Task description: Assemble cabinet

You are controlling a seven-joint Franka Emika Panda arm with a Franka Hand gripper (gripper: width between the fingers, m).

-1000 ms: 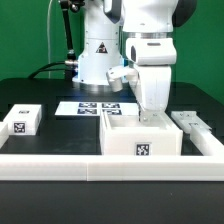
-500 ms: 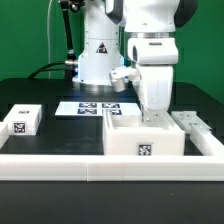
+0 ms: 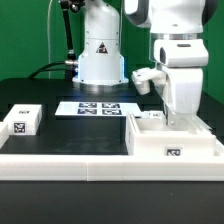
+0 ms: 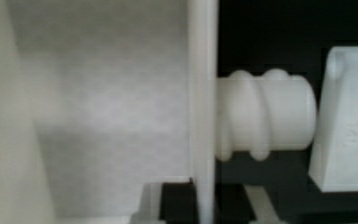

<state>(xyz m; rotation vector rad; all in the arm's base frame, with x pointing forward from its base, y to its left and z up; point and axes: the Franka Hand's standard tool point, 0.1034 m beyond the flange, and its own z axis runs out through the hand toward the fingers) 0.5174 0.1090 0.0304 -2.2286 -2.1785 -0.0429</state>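
The cabinet (image 3: 172, 143), a big open white box with a tag on its front, stands by the front rail at the exterior view's right. My gripper (image 3: 178, 118) reaches down into it and is shut on its wall. In the wrist view the thin white wall (image 4: 202, 90) runs between my dark fingers (image 4: 172, 205), with my gripper (image 4: 208, 200) closed across it. From the wall a ribbed white peg (image 4: 265, 113) sticks out toward a tagged white block (image 4: 348, 118). A smaller tagged white block (image 3: 22, 118) lies at the exterior view's left.
The marker board (image 3: 95, 107) lies flat in the middle, in front of the robot base (image 3: 100, 60). The long white rail (image 3: 70, 166) edges the table's front. Black table surface lies between the small block and the cabinet.
My gripper and the cabinet have moved together toward the exterior view's right along the front rail. The small block at the left has not moved.
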